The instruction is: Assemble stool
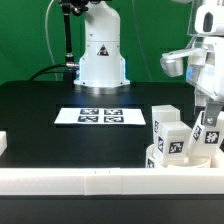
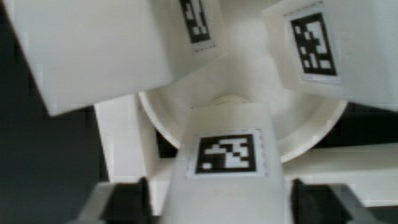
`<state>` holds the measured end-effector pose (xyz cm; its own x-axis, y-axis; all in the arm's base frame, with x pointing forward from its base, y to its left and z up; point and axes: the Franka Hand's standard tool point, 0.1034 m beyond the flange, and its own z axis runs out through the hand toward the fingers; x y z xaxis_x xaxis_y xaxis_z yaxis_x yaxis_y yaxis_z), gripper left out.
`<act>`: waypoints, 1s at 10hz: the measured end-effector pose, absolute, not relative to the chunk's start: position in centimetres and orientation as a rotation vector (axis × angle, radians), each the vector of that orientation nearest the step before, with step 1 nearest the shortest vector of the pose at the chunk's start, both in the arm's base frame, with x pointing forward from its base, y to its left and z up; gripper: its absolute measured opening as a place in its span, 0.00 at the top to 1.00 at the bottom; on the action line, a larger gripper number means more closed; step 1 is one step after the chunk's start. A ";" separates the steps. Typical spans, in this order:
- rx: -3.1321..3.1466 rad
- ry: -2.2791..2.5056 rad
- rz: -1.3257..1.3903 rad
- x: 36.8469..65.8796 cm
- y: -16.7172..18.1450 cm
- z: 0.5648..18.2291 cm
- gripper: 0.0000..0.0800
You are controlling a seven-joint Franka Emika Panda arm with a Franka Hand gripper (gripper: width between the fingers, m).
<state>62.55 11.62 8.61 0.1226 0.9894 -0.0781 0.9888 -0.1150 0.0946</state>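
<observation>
The round white seat disc [image 1: 153,158] lies at the front on the exterior view's right, just behind the rail. Two white tagged legs [image 1: 164,128] [image 1: 173,144] stand upright on it. My gripper [image 1: 209,122] hangs over the seat's right side, closing on a third tagged leg [image 1: 210,138] leaning right at the seat. In the wrist view this leg [image 2: 226,160] sits between my two dark fingers [image 2: 125,205], with the seat disc [image 2: 267,110] under it. The other legs [image 2: 308,45] show beyond it. The leg's lower end and its socket are hidden.
The long white border rail [image 1: 90,181] runs along the table's front edge. The marker board [image 1: 100,116] lies flat in the middle of the black table. The robot base [image 1: 100,55] stands at the back. A small white part [image 1: 3,143] shows at the exterior view's left edge.
</observation>
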 end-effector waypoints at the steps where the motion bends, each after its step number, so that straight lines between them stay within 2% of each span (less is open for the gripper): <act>1: 2.286 1.971 0.009 62.6 11.6 8.6 0.58; 3: 2.333 1.916 0.013 62.6 11.5 8.6 0.58; 7: 2.748 1.297 0.052 62.4 11.4 8.5 0.58; 10: 2.866 1.022 0.068 62.4 11.5 8.5 0.58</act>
<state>62.44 11.45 8.54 0.7741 0.6330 0.0089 0.6287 -0.7703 0.1071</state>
